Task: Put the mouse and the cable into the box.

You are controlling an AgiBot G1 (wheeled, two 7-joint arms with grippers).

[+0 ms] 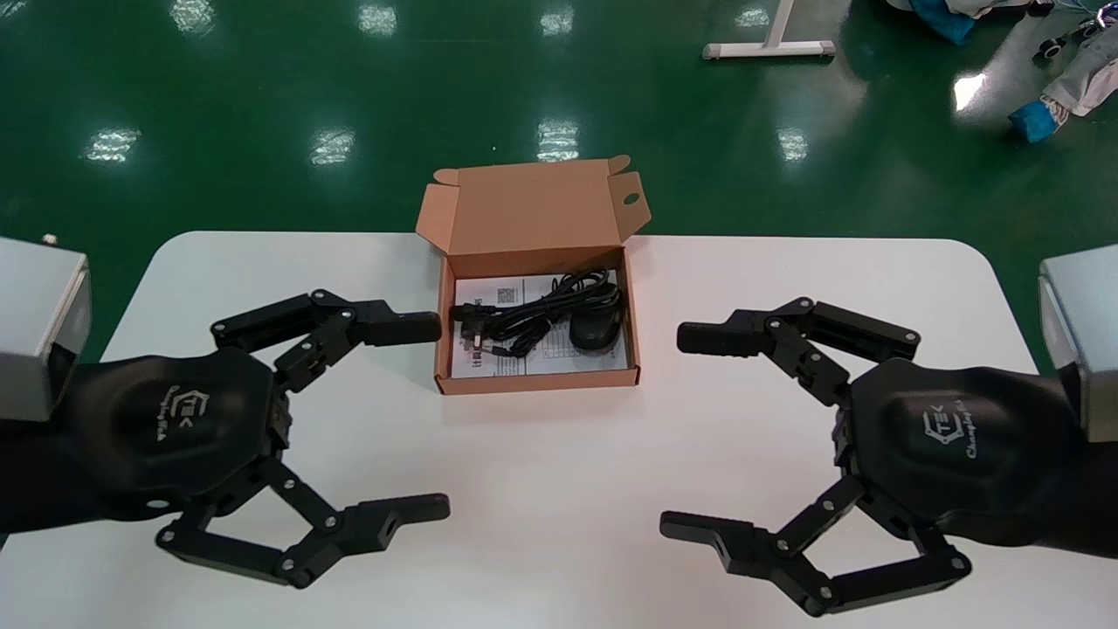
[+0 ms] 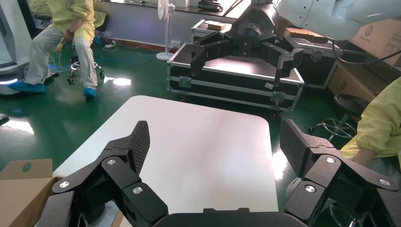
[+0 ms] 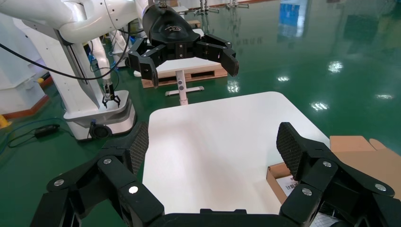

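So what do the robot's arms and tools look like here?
The left tool and right tool match: matte black, two fingers on linkage bars with silver pivot screws, and a rounded black housing bearing a white logo and script. The finger pads have a fine grid texture. Behind each sits a grey boxy wrist block; the wrist views show white arm shells with black cables.

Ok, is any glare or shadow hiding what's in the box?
Head view: no; ceiling-light glare sits on the floor, while the mouse and cable read dark against the white leaflet in the box. Left wrist view: a bright patch on the floor beside the table. Right wrist view: floor reflections only; the box shows just a corner.
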